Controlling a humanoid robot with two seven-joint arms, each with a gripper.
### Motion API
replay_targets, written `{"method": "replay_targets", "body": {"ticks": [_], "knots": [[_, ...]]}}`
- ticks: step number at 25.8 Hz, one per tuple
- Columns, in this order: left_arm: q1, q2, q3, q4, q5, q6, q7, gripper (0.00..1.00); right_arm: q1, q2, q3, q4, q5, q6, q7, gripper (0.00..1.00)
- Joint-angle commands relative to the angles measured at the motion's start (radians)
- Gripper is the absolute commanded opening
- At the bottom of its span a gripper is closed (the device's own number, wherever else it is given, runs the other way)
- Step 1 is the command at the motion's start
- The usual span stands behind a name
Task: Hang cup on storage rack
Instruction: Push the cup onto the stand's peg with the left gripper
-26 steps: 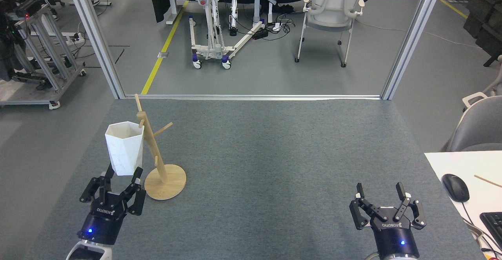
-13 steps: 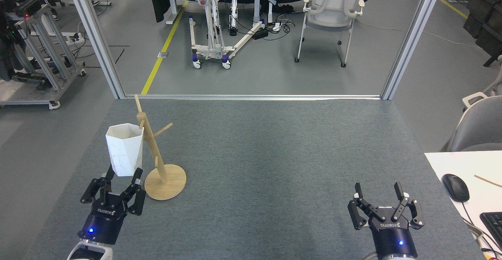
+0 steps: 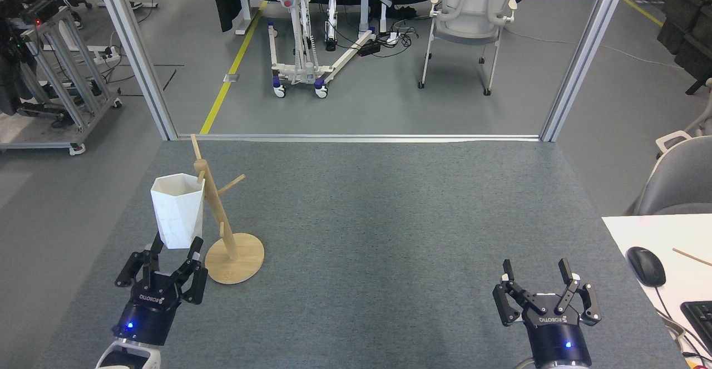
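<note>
At the left of the frame the white cup [image 3: 177, 211] is held upright against the wooden rack [image 3: 220, 220], seemingly caught on a peg, though the handle is hidden. Just below it the left gripper [image 3: 174, 245] is closed on its lower end, holding it. At lower right the right gripper [image 3: 537, 269] is open and empty.
</note>
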Motion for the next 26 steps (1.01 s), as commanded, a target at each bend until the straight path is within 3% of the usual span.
{"method": "replay_targets", "body": {"ticks": [1, 13, 15, 16, 17, 19, 26], "knots": [[0.0, 0.0, -0.001, 0.002, -0.001, -0.004, 0.0, 0.0, 0.0, 0.003, 0.001, 0.0, 0.0, 0.001, 0.0, 0.99], [0.0, -0.009, -0.009, -0.002, -0.006, -0.005, 0.0, 0.0, 0.0, 0.006, 0.001, 0.0, -0.001, -0.005, 0.0, 0.99], [0.0, -0.011, -0.007, -0.007, -0.001, 0.005, -0.01, 0.23, 0.0, 0.006, 0.001, 0.0, 0.0, -0.005, 0.0, 0.99], [0.0, -0.014, -0.007, -0.007, 0.0, 0.012, -0.008, 0.28, 0.0, 0.006, 0.001, 0.0, 0.0, -0.005, 0.0, 0.99], [0.0, -0.016, -0.007, -0.01, 0.002, 0.022, -0.005, 0.44, 0.0, 0.006, 0.001, 0.0, 0.0, -0.005, 0.0, 0.99], [0.001, -0.016, -0.007, -0.013, 0.006, 0.054, -0.003, 0.97, 0.0, 0.006, 0.001, 0.0, 0.0, -0.005, 0.0, 0.99], [0.003, -0.016, -0.009, -0.013, 0.005, 0.053, -0.008, 1.0, 0.0, 0.006, 0.001, 0.0, 0.0, -0.005, 0.0, 0.99]]}}
